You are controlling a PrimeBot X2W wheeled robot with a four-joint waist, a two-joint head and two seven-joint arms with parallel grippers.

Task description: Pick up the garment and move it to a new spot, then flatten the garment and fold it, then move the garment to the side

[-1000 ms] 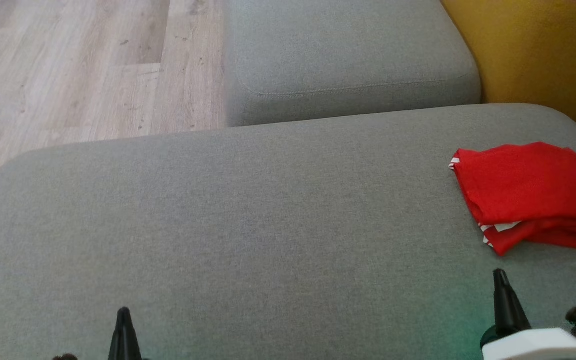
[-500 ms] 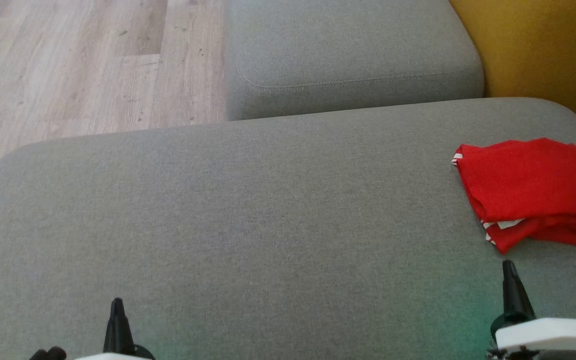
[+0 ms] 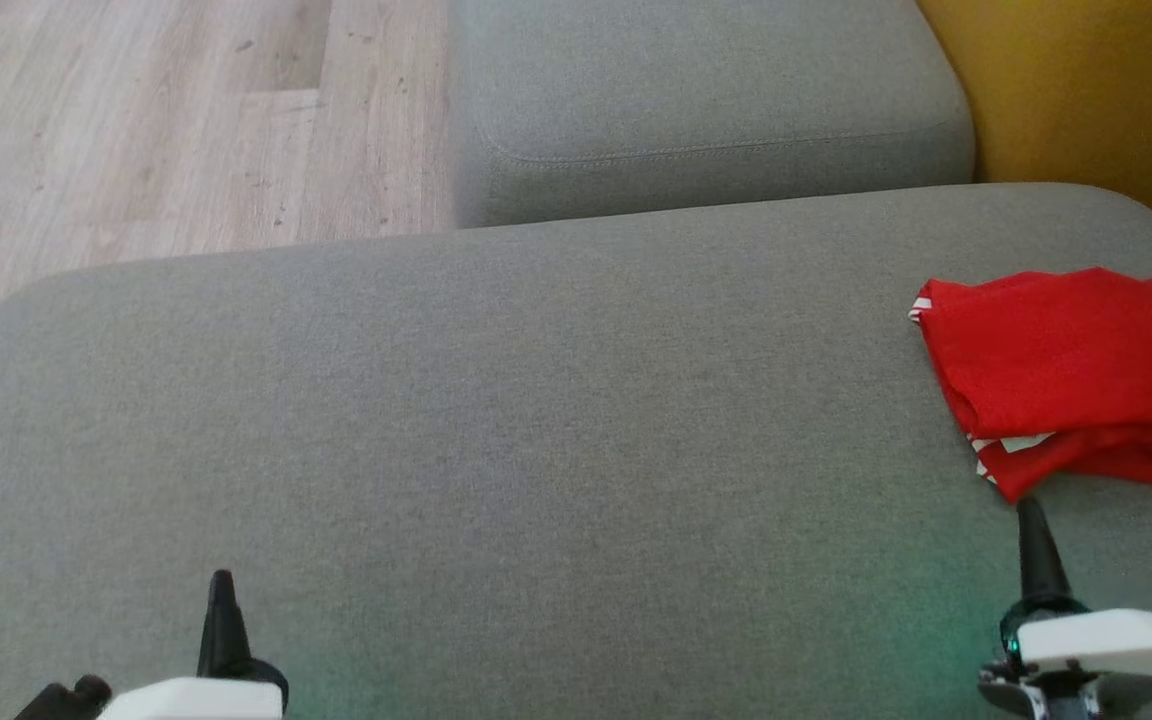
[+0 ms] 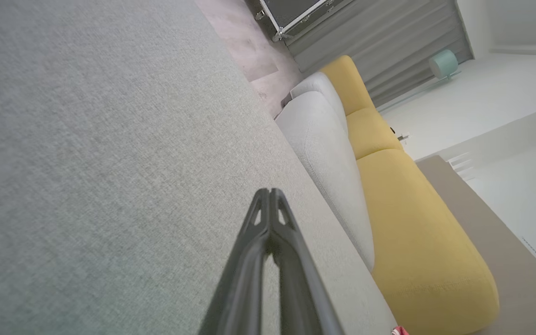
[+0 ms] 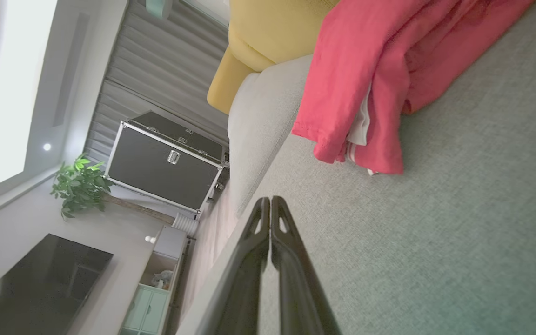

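The garment (image 3: 1066, 360) is a red cloth with white stripes, folded into a bundle at the right end of the grey cushion (image 3: 536, 420); it also appears at the top of the right wrist view (image 5: 375, 79). My right gripper (image 3: 1031, 510) is shut and empty, its tip just below the garment's near corner, apart from it. In its own wrist view the right gripper (image 5: 270, 201) has its fingers pressed together. My left gripper (image 3: 222, 582) sits at the lower left, shut and empty, as its closed fingers (image 4: 269, 192) show in the left wrist view.
A second grey cushion (image 3: 696, 100) lies behind the first, with a yellow seat (image 3: 1086, 80) at the far right. Wooden floor (image 3: 156, 130) fills the upper left. A black case (image 5: 165, 163), a plant (image 5: 79, 184) and a dark screen (image 5: 30, 274) stand beyond.
The head camera has shifted, so the whole scene sits a little differently. Both grippers have risen slightly in view, and the right tip is closer to the garment's near corner.
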